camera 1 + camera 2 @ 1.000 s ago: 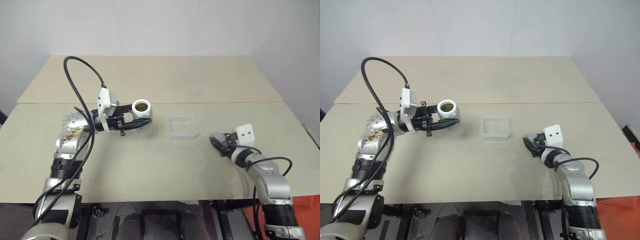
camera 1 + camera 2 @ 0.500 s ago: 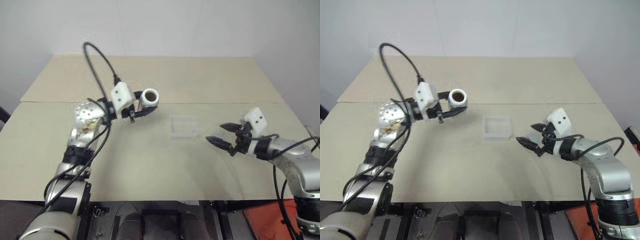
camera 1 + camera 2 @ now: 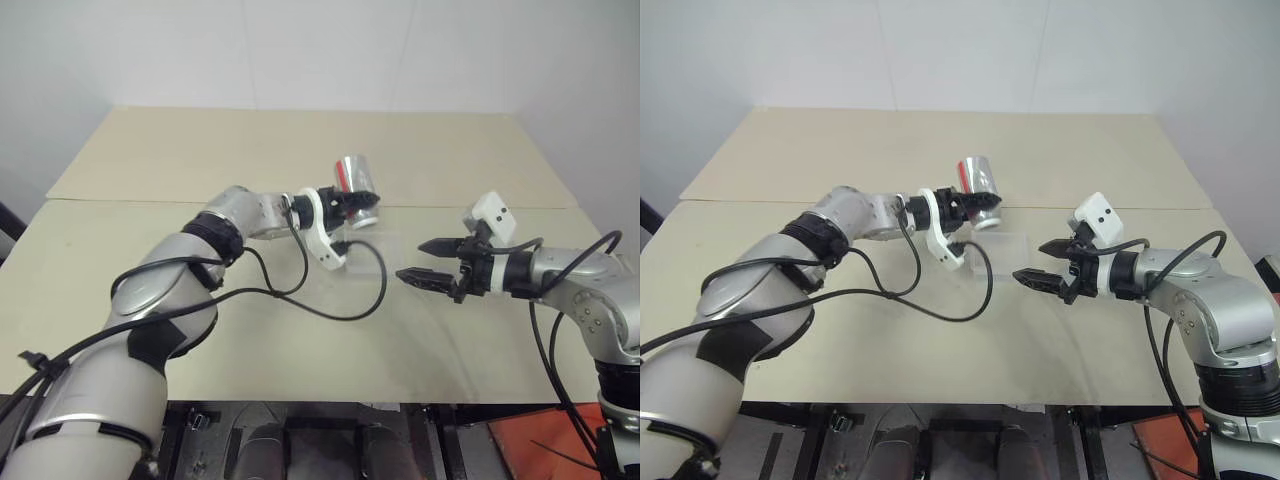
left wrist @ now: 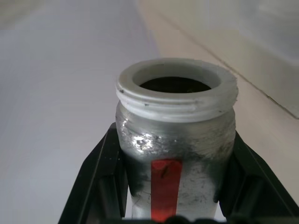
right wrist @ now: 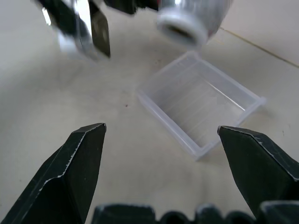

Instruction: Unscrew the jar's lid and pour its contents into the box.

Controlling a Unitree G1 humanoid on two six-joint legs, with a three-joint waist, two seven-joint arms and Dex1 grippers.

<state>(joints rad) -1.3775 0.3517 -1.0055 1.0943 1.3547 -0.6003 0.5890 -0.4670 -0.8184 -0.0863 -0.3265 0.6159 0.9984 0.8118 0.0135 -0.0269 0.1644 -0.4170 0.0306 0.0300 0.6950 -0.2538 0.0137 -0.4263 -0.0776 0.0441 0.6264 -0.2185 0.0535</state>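
One lidless jar (image 3: 354, 176) hangs tilted, mouth toward the box (image 5: 201, 107).

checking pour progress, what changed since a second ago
The left gripper, still shut on the jar, carried it from left of the box to above it and tipped it over. The right gripper rose off the table, open. The box stayed put.

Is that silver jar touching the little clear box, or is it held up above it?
Apart. In the right wrist view the jar, tipped in the left claw, hangs above the box, with bare table showing between its mouth and the box's rim.
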